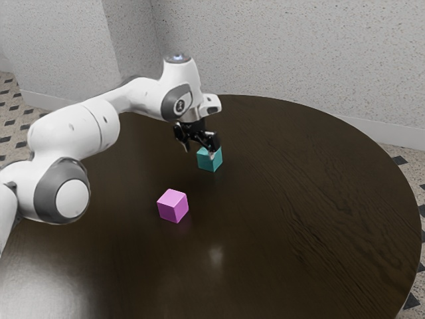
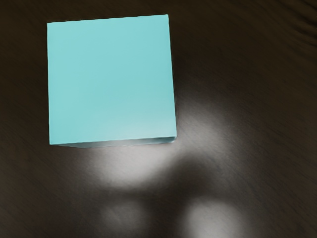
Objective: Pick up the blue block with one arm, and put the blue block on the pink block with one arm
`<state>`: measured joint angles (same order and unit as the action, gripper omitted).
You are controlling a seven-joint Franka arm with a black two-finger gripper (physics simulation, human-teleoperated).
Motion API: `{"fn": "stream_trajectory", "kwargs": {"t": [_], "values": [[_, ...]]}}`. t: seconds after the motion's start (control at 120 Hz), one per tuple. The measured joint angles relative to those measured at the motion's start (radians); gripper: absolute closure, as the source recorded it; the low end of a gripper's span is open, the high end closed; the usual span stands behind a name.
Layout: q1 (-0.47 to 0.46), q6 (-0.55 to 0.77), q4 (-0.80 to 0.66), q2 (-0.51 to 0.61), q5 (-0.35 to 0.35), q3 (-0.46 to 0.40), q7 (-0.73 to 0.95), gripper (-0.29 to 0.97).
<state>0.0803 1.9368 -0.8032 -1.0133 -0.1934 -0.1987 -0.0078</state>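
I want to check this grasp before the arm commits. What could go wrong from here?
The gripper hangs open just above the blue block, which sits off-centre in the wrist view, so a finger might land on its top or nudge it aside. The pink block on the dark table looks no wider than the blue block, so a skewed grip could leave it overhanging and tipping off.

- Your gripper (image 1: 199, 147) hung just above the farther block (image 1: 210, 161), on the table (image 1: 319, 199).
- Nearer block (image 1: 172, 205) sat apart, toward the exterior view's left and front.
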Motion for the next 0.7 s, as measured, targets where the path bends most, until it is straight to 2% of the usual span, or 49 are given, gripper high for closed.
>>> {"fn": "stream_trajectory", "kwargs": {"t": [0.375,0.7], "values": [[0.012,0.119,0.084,-0.116,0.002,-0.03,0.02,0.0],[0.027,0.166,0.086,-0.129,0.003,-0.038,0.047,-0.01]]}}
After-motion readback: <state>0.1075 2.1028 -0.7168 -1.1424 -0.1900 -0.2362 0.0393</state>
